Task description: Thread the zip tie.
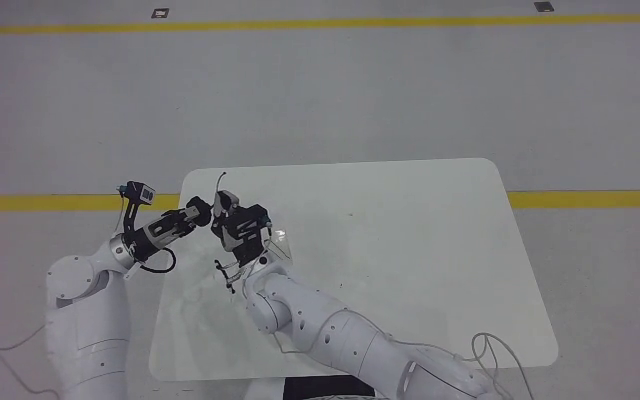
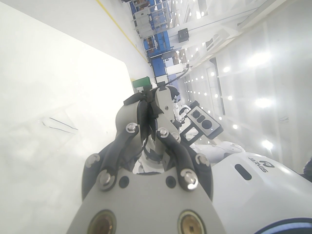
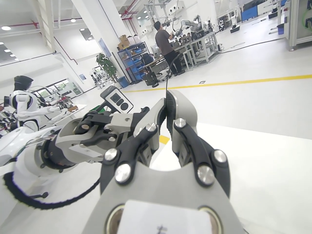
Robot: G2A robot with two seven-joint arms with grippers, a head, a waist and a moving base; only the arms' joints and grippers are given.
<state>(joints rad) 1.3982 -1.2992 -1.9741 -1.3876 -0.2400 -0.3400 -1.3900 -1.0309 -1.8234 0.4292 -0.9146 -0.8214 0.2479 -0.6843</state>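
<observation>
**Clamped at both ends: zip tie raised for threading**

Pressed together on the zip tie (image 3: 167, 83) at the right gripper (image 3: 167, 109), with no gap between the pads and the thin black tail standing straight up out of the fingertips. Probably gripped low like this to keep the flexible strip stiff and its free end pointing one way.

Drawn together too at the left gripper (image 2: 145, 103), seemingly on a short black piece sticking out sideways from the tips. Most likely the tie's head end, though hard to confirm with so little of it showing.

Set nearly tip to tip, left gripper coming in from the side and right gripper pointing up, presumably to bring head and tail close enough for feeding one into the other. Held up off the table (image 1: 400, 250), over the robot's left part of it, likely to leave room for bending the strip into a loop without dragging on the surface.

Judged as mid-task: both ends gripped, no closed loop visible, tail not yet through the head. Calls next for a small, well-aligned move, given a thin tail's tendency to flex away from so small a slot.

Lying flat on the table near the grippers, a few loose dark strips (image 2: 62, 124), possibly spare ties.
</observation>
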